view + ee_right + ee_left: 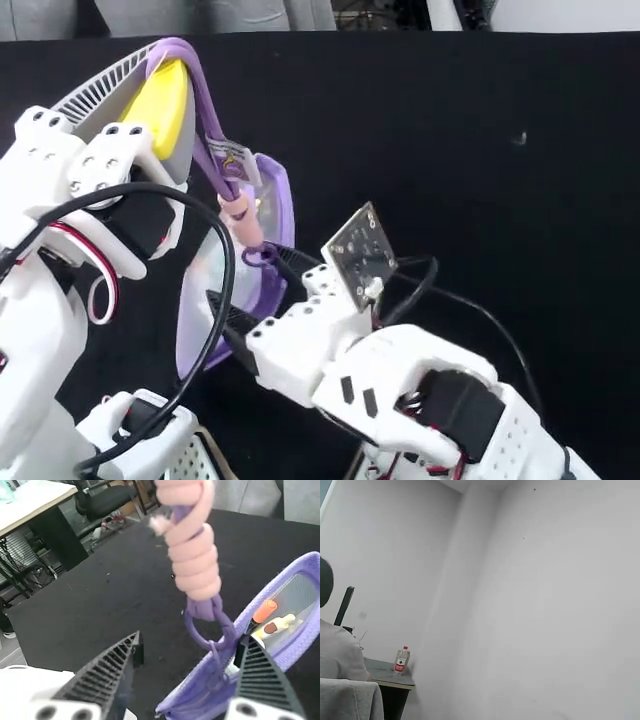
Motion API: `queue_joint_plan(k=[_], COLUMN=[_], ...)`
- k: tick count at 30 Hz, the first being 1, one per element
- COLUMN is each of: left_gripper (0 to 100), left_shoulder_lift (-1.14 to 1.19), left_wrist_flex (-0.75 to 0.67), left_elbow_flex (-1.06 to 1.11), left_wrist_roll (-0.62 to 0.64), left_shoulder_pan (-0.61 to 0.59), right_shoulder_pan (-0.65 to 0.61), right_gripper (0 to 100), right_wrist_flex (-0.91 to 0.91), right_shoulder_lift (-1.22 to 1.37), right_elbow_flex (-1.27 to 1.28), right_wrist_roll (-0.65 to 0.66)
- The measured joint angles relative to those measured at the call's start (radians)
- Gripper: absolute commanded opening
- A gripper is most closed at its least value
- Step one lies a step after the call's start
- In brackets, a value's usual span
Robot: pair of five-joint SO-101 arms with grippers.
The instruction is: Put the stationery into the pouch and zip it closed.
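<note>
Jaws of the right gripper [190,647] stand parted, one on each side of the purple zip ring [200,625], clasping nothing. Above the ring hangs a pink coiled cord [192,550]. Just behind it is the purple pouch [300,575], tilted up off the black table [480,150], with an orange-capped pen [262,611] showing inside. Higher on the strap sits a small printed tag [232,158], its writing too small to read. The left gripper [150,135] is at the strap's upper end; I cannot tell its grip.
</note>
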Motion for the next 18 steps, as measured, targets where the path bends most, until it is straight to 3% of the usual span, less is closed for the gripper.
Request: queue_joint_plan(k=[7,14,18], left_gripper=[3,3,3], left_shoulder_lift=[0.002,0.000,0.000], left_wrist_flex=[0.000,0.000,-0.003], left_elbow_flex=[0.000,0.000,0.000], left_wrist_roll=[0.000,0.000,0.000], left_shoulder_pan=[0.000,0.000,0.000], right_shoulder_pan=[0.103,0.115,0.123], right_gripper=[29.0,29.1,29.2], right_wrist_flex=[0.068,0.301,0.339], right_shoulder_lift=[0.003,0.003,0.020], right_elbow_flex=[-0.026,-0.226,-0.256], right_wrist_roll=[-0.002,-0.046,-0.071])
